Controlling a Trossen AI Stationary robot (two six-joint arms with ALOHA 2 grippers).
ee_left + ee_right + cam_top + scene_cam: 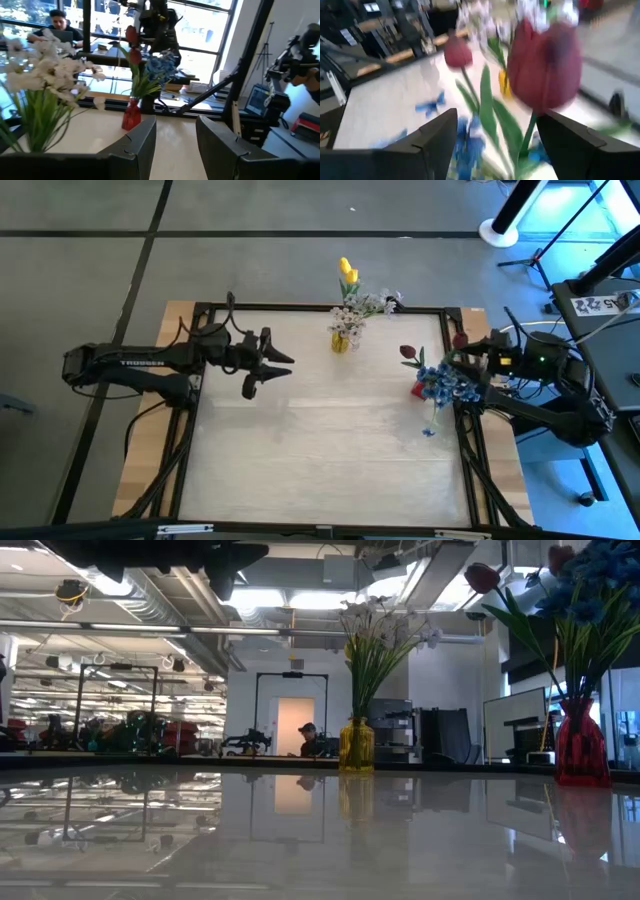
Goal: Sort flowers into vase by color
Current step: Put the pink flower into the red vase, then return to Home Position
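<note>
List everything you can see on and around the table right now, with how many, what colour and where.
Yellow vase: one, yellow glass, far edge of the table near the middle.
White sprigs: a bunch, white, in the yellow vase.
Yellow tulips: about two, yellow, in the yellow vase.
Red vase: one, red glass, right side of the table.
Blue clusters: a bunch, blue, in the red vase.
Dark red tulips: at least two, dark red, in the red vase.
Person: one, seated in the room behind.
Left gripper: open, empty, over the table's left part.
Right gripper: open, at the red vase's flowers.
</note>
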